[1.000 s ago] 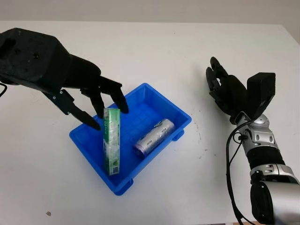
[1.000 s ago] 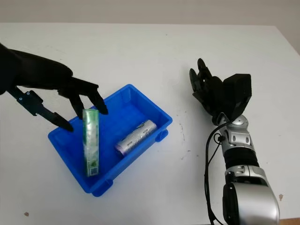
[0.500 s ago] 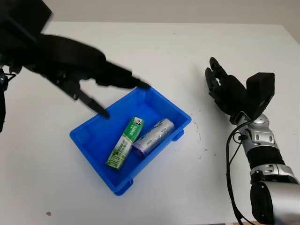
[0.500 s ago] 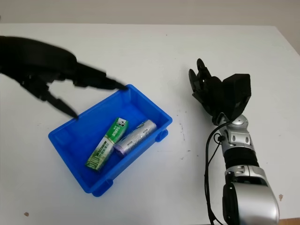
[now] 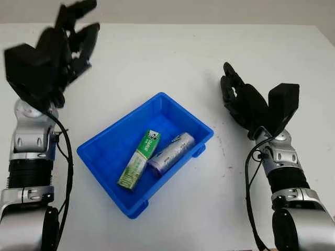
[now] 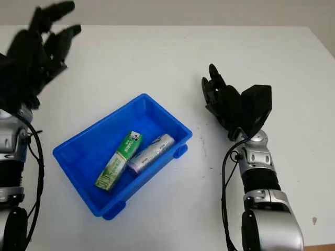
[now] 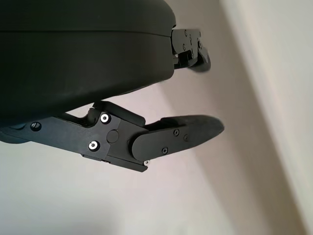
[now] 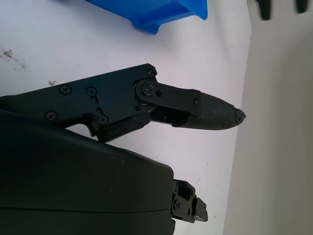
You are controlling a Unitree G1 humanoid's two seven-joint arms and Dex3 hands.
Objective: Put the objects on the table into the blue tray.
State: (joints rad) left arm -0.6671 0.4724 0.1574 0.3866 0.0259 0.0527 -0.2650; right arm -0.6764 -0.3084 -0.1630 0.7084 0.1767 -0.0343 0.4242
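Two hands: left hand [image 5: 57,49] and right hand [image 5: 246,104], both open, holding nothing, flanking tray.
Blue tray [image 5: 99,157]: green box [image 5: 139,166] beside silver can [image 5: 171,152].
Right wrist: tray corner.

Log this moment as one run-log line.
left hand: open, raised left of tray | right hand: open, right of tray | blue tray: holds green box, silver tube

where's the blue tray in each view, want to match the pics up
Left eye view: blue tray sits left of centre on the table, holding the green box and silver can.
Right eye view: tray a bit further left, lower middle.
Left wrist view: not in it.
Right wrist view: one corner at the picture's edge, beyond the right hand.
Shared landmark: the tray corner nearest the right hand.
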